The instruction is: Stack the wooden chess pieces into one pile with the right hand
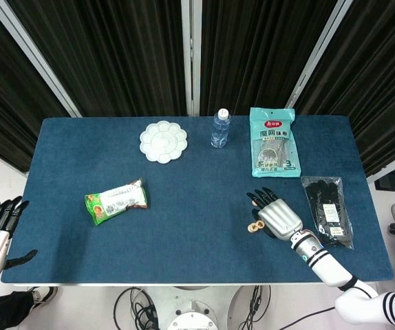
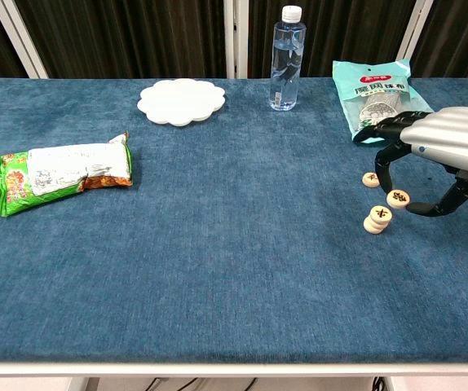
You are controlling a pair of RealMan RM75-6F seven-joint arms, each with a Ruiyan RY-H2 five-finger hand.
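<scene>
Right hand [image 2: 439, 151] pinches a round wooden chess piece [image 2: 398, 198] — just above the two-disc pile [image 2: 376, 219] on blue felt.

Cluttered blue table [image 2: 218, 269]

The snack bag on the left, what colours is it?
The snack bag is green, white and orange; the chest view shows it best.
</scene>
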